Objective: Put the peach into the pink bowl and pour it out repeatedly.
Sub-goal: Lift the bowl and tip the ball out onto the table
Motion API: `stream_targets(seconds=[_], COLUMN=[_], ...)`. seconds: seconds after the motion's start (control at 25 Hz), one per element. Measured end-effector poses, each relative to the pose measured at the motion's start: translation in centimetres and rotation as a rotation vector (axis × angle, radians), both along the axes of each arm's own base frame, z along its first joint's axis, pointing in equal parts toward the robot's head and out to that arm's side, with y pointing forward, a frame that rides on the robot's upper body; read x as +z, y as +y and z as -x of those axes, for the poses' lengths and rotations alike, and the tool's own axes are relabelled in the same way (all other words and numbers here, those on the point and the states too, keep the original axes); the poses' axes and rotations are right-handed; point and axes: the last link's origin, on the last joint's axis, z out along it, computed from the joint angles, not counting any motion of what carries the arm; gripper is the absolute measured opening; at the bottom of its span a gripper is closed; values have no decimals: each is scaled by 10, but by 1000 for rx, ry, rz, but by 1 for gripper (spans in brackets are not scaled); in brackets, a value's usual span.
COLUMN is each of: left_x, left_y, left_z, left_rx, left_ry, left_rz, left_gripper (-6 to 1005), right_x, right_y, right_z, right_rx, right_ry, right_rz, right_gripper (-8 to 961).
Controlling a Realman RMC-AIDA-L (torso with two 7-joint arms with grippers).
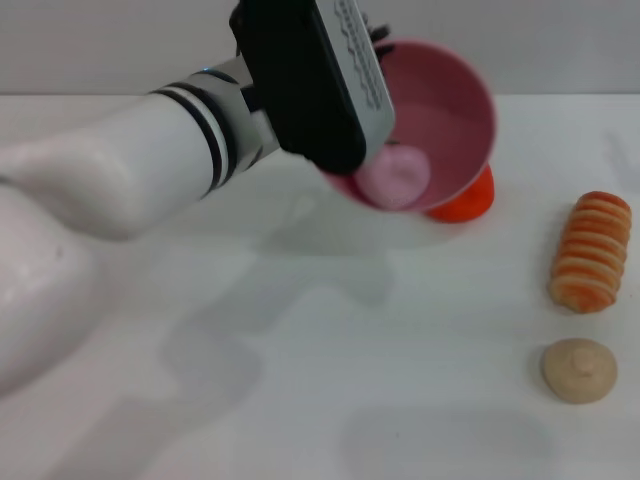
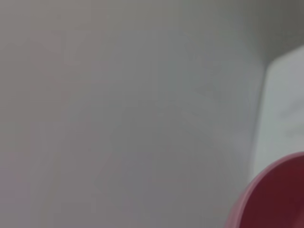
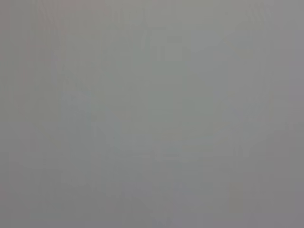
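The pink bowl is lifted off the white table and tilted, with its opening facing forward and down. The peach lies inside it against the lower rim. My left gripper is shut on the bowl's far left rim, and its fingers are mostly hidden behind the dark wrist housing. A piece of the bowl's rim shows in the left wrist view. My right gripper is out of view, and the right wrist view shows only plain grey.
An orange-red fruit lies on the table just under and behind the bowl. A striped orange bread roll and a beige round bun lie at the right. My left arm crosses the left half of the table.
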Motion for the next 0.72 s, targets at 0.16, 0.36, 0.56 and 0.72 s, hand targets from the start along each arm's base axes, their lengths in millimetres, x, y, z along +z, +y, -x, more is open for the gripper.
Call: stream_targets(seconds=[0.16,0.36,0.56,0.72], left_x=[-5,-21,-25,-24], left_y=[-12,-28,-31,-32], left_z=[-2,-6,-5,-5], left_rx=[-128,-355,-420,-452], left_ry=[10,44,25,10], left_rz=[-51,-158,-204,-234], left_gripper=[68,68,68,69], right_x=[-5,-11,-15,-18], right_y=[-3,-7,-10,-11], right_z=[-1,2,3,2], right_rx=[12,42,62,66], right_ry=[-7,-11,-10,-6], right_rz=[13,34,43,51], right_gripper=[577,578,578,578])
